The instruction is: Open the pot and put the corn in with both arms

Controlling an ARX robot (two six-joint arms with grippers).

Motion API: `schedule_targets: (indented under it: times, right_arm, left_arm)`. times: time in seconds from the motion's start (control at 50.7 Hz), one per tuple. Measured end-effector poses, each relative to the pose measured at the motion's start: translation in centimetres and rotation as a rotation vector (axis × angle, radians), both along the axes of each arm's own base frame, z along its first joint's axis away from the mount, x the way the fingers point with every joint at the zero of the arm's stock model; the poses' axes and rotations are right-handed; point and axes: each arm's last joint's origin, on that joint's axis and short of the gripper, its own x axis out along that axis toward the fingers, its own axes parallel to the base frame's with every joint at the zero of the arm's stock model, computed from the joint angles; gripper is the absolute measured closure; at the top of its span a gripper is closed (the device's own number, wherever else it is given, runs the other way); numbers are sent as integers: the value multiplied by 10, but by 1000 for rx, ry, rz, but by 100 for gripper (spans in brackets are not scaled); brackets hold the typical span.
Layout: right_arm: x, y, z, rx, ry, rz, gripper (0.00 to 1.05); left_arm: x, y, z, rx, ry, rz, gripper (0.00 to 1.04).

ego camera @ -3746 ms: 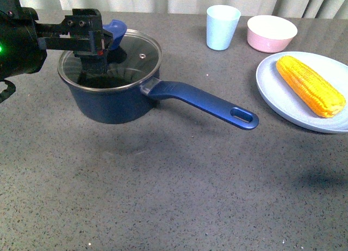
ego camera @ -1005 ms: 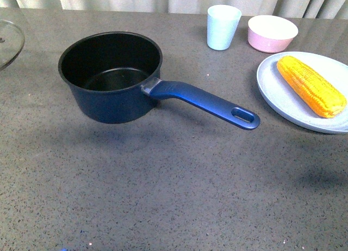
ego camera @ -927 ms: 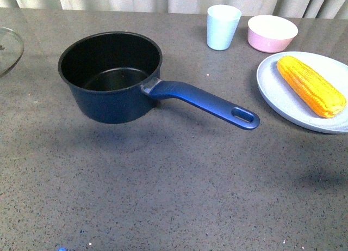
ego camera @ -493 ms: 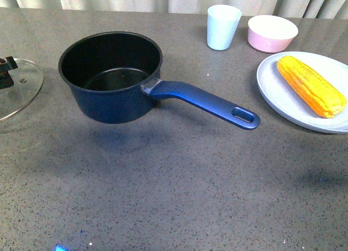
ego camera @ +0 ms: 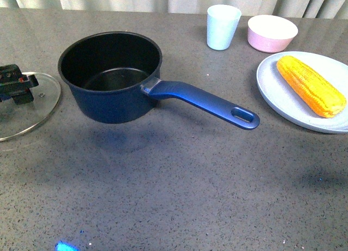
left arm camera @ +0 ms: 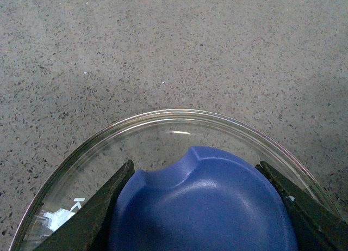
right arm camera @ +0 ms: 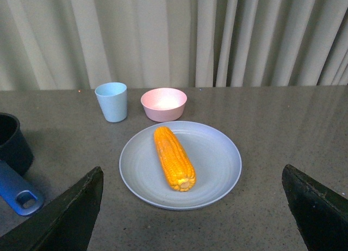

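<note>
So the grey table (ego camera: 174, 196) looks the same, but the pot (ego camera: 111, 106) at upper left of the front view is open now. A few seconds back the lid was still on it. The plate (ego camera: 274, 96) at the right edge hasn't budged. The glass lid (ego camera: 38, 106) has swung out to the far left edge, just beside the pot, low over the table. Can't tell if it's touched down yet. The corn (ego camera: 310, 85) is still lying on the plate, untouched. The left gripper (ego camera: 16, 85) is clamped on the lid's blue knob (left arm camera: 204, 204). The right gripper (right arm camera: 191, 207) hangs spread wide in front of the corn. So opening's done, and I'd guess the corn grab is next.
</note>
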Motion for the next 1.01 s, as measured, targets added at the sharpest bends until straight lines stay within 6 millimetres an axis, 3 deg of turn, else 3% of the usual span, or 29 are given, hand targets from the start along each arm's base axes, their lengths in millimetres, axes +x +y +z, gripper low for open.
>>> schedule_targets:
  times: [0.276, 0.513, 0.552, 0.631, 0.867, 1.005]
  right_arm:
    - [0, 0, 0, 0, 0, 0, 9]
    - [0, 0, 0, 0, 0, 0, 9]
    - [0, 0, 0, 0, 0, 0, 9]
    - [0, 0, 0, 0, 0, 0, 9]
    - [0, 0, 0, 0, 0, 0, 9]
    - [0, 0, 0, 0, 0, 0, 9]
  left_arm:
    - [-1, -1, -3, 7, 2, -3, 46]
    - [-5, -4, -6, 0, 16, -12, 11]
    - [-7, -5, -7, -2, 20, -12, 7]
    - [-11, -6, -4, -14, 28, -16, 9]
    - [-33, -9, 27, -80, -3, -20, 9]
    - [-49, -11, 61, -119, -77, -11, 9]
